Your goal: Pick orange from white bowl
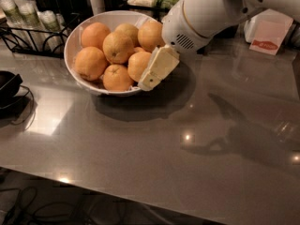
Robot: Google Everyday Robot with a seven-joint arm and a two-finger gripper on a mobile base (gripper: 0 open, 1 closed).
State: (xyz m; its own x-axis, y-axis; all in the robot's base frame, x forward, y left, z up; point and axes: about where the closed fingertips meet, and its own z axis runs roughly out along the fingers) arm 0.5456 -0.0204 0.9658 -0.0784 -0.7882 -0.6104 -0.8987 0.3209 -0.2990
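Looks about halfway at best, with the gripper (152,76) down at the right side of the white bowl (68,46), upper middle of the frame, right up against the orange (138,64) sitting in the pile with the other oranges (91,62). Can't tell the jaws' state, wide or clamped on it. Not lifted yet, so probably left with the actual grab and the raise clear of the desk (140,149).

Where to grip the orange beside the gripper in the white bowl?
Across the round middle of the orange, coming from above right, where the gripper sits at the rim of the white bowl. Other oranges crowd its left and front; its right looks free.
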